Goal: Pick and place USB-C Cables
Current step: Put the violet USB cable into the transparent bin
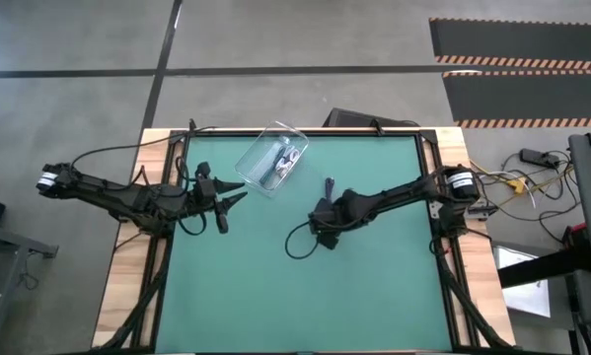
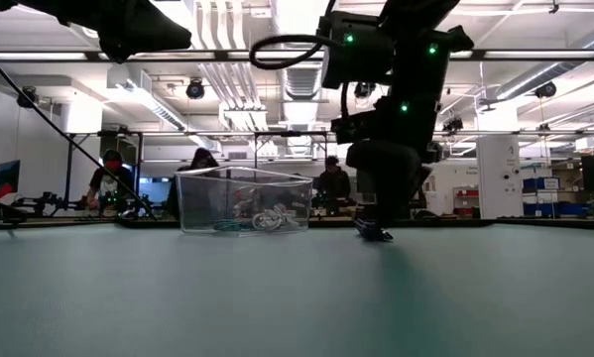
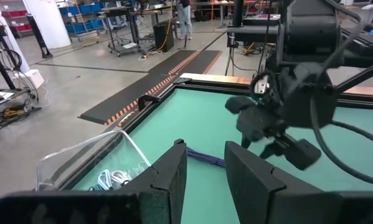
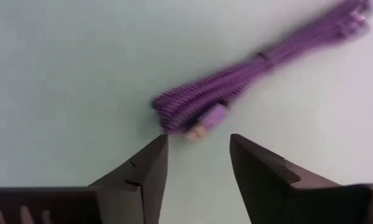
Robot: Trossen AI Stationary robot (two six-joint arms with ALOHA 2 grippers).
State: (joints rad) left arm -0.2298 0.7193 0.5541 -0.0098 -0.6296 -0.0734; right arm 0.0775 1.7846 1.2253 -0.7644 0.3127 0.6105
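A purple USB-C cable bundle (image 4: 261, 81) lies flat on the green mat (image 1: 374, 286), just right of the table's middle (image 1: 330, 186). My right gripper (image 4: 197, 140) hangs over it, pointing steeply down and open. Its fingertips stand just short of the bundle's plug end, and I see no touch. A clear plastic box (image 1: 273, 158) stands on the mat at the far middle, with white cable bundles (image 3: 111, 180) and a dark one inside. My left gripper (image 3: 205, 168) hovers open at the left, above the mat and near the box.
A black frame (image 1: 127, 286) borders the mat. A black object (image 1: 349, 118) sits beyond the far edge. Bare mat stretches toward the near edge. People (image 2: 202, 164) sit at benches in the room behind the table.
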